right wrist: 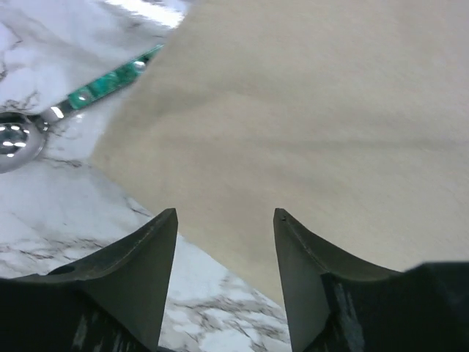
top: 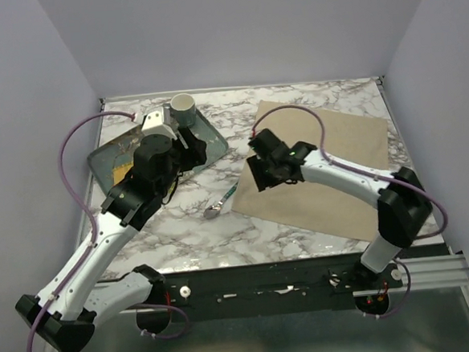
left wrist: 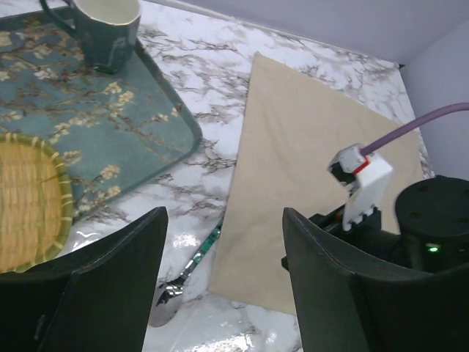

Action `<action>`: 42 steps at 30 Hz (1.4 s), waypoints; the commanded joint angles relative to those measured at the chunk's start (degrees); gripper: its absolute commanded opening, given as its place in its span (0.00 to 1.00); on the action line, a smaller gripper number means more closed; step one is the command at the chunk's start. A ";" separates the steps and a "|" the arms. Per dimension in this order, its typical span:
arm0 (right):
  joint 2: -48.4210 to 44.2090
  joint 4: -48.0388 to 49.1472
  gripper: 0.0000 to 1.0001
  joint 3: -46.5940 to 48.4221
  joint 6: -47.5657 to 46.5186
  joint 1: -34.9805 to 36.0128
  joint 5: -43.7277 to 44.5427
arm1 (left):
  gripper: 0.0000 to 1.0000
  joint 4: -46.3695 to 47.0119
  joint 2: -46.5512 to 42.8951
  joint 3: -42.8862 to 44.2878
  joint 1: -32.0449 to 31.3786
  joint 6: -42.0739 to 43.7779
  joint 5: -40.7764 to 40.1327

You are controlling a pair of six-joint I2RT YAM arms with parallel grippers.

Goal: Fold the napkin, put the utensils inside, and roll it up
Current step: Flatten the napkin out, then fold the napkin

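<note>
The napkin (top: 330,161) is laid flat, unfolded, on the table's (top: 190,235) right half, with the spoon (top: 218,205) against its near-left corner. The right gripper (right wrist: 226,220) is held spread over that corner; only cloth should be pinched there. The left gripper (left wrist: 223,220) is spread, empty.

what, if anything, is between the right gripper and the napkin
Nothing visible. The right gripper is open well above the napkin near its corner, and only the napkin's edge and bare marble show between the fingers. The spoon lies off to the side on the marble table. Its handle tip meets the napkin's edge, clear of the fingers.
</note>
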 commanded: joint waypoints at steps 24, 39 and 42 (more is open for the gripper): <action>26.20 -0.82 0.50 18.12 2.40 14.65 -1.32 | 0.73 -6.75 -7.97 -5.55 3.23 0.82 -1.82; 29.28 0.58 0.45 15.92 4.95 14.65 1.41 | 0.84 -7.72 -9.82 -3.70 3.32 2.13 -2.17; 29.20 0.32 0.31 15.75 5.13 14.65 2.55 | 0.84 -7.81 -10.08 -3.61 3.32 2.22 -2.43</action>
